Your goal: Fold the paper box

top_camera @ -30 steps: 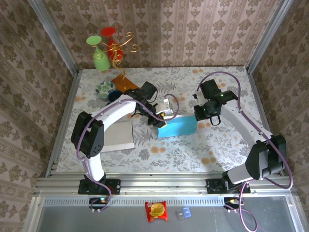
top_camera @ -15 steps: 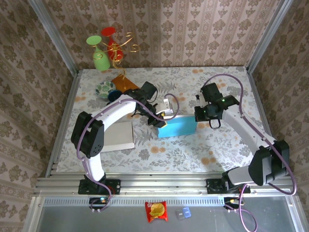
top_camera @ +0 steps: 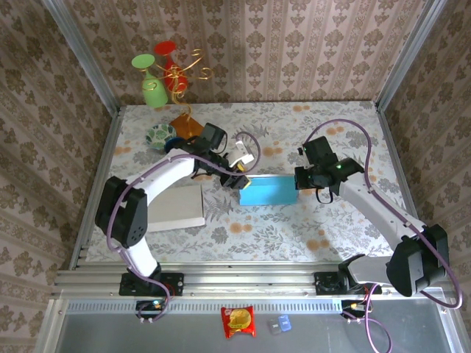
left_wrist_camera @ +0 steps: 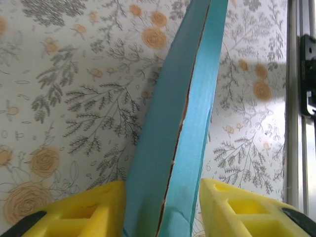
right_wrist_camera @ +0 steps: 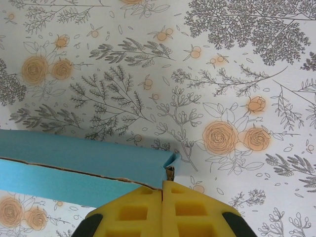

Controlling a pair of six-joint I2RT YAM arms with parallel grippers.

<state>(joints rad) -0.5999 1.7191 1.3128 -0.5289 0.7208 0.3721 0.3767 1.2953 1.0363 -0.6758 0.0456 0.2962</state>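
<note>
**Q:** Two grippers meet the blue paper box (top_camera: pixel 268 190), which is apparently up on edge at mid-table (top_camera: pixel 294 229). Which step do we show?

**A:** Creasing, we judge. The left gripper (top_camera: pixel 237 179) straddles the box's left end, jaws apart; whether they pinch it we cannot tell. The right gripper (right_wrist_camera: pixel 162 189) is closed, tips at the right-end corner. Next we need a panel raised.

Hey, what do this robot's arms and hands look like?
The left arm and right arm are curved white links with black joints and black shoulder blocks, each trailed by a looping purple cable. The left hand and right hand have blocky yellow fingers with hollow square pockets and black backing.
</note>
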